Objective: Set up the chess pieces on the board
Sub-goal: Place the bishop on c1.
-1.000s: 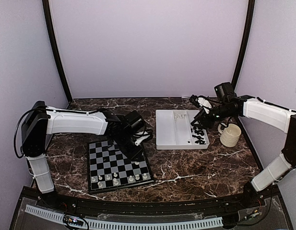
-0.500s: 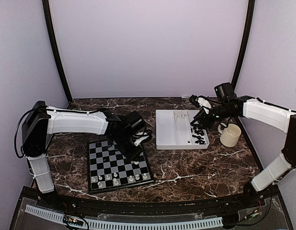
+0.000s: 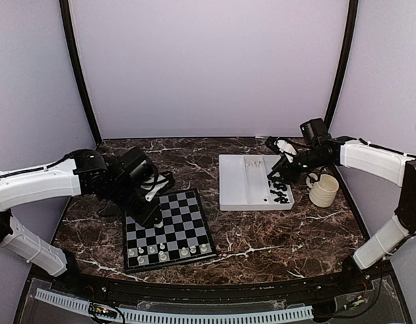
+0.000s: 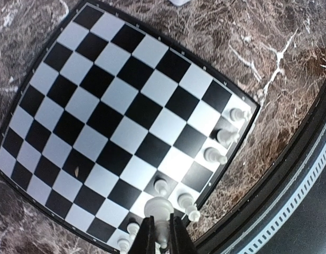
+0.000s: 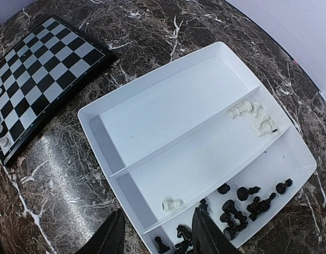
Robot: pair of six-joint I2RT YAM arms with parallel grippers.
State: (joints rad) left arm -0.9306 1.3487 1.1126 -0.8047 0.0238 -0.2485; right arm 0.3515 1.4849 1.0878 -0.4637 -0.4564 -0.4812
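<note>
The board [image 3: 174, 223] lies at the near left, with several white chess pieces [image 3: 168, 254] along its near edge. My left gripper [image 3: 152, 217] hangs over the board's left side. In the left wrist view it [image 4: 160, 233] is shut on a white piece [image 4: 160, 210] above the board [image 4: 110, 116], near the white row [image 4: 222, 137]. My right gripper [image 3: 278, 177] is open and empty over the white tray [image 3: 243, 201]. In the right wrist view it [image 5: 158, 238] hovers above the tray's near end, where a white pawn [image 5: 171, 203] and black pieces [image 5: 247, 203] lie, with more white pieces [image 5: 255, 116] farther off.
A cream ribbed mug [image 3: 323, 190] stands right of the tray. The board's corner shows at the top left of the right wrist view [image 5: 41, 69]. The black table rim [image 4: 289, 185] runs just past the board's near edge.
My left arm has swung left and carried its gripper from the board's right side to its left side. The right gripper has hardly moved.
</note>
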